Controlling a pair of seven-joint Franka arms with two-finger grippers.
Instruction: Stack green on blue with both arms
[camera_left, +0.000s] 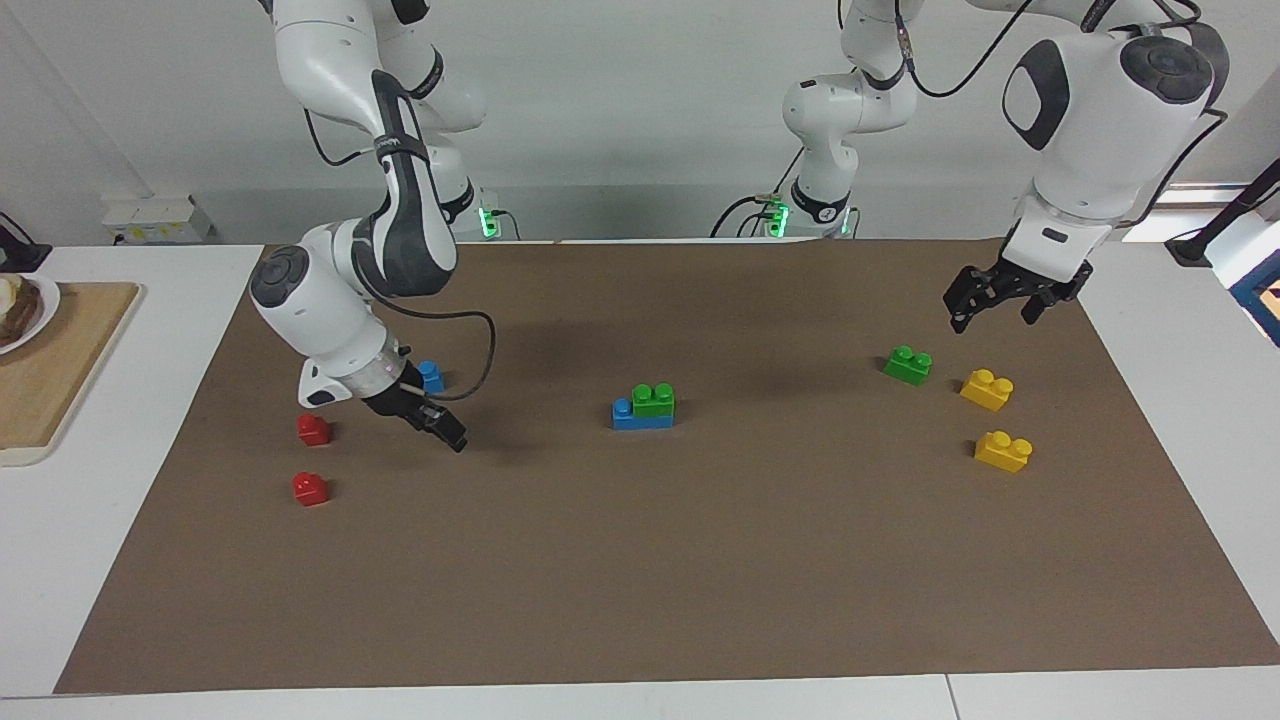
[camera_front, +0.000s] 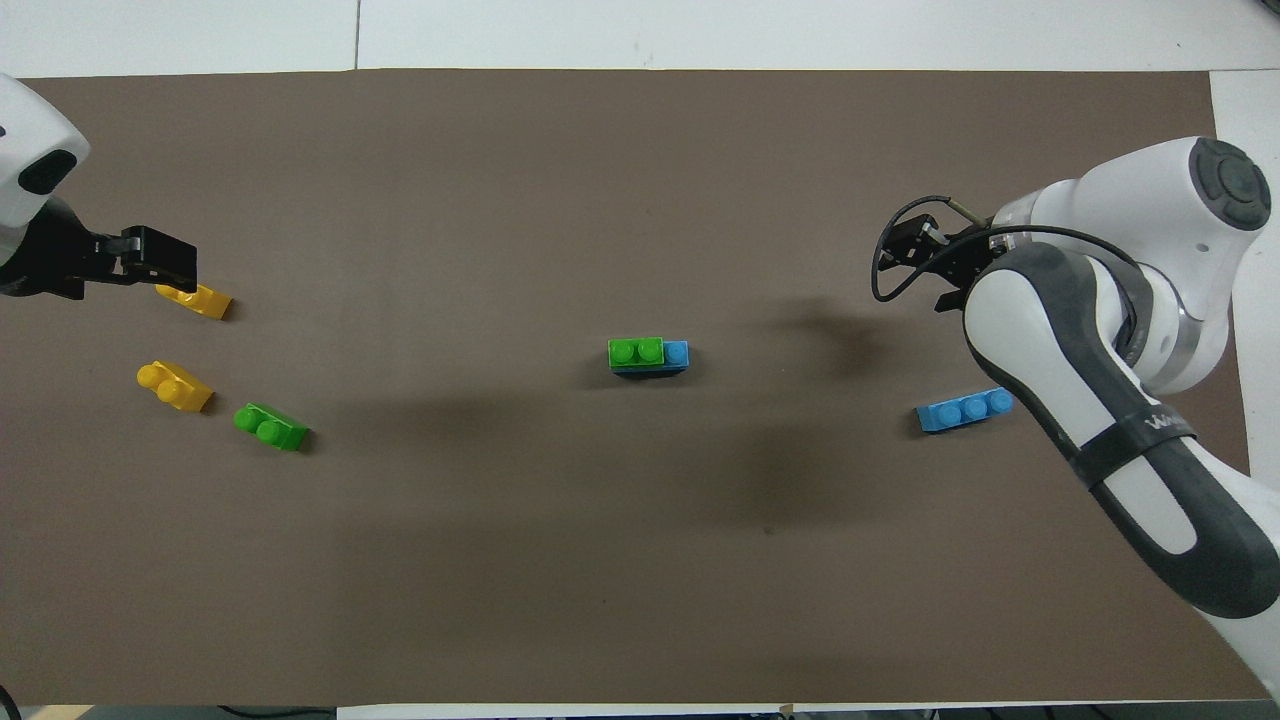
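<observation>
In the middle of the brown mat, a green brick sits stacked on a blue brick. Another green brick lies loose toward the left arm's end. My left gripper hangs open and empty above the mat, well clear of that brick. A second blue brick lies toward the right arm's end, partly hidden by the arm in the facing view. My right gripper hovers low beside it, open and holding nothing.
Two yellow bricks lie next to the loose green brick. Two small red bricks lie at the right arm's end. A wooden board with a plate rests off the mat there.
</observation>
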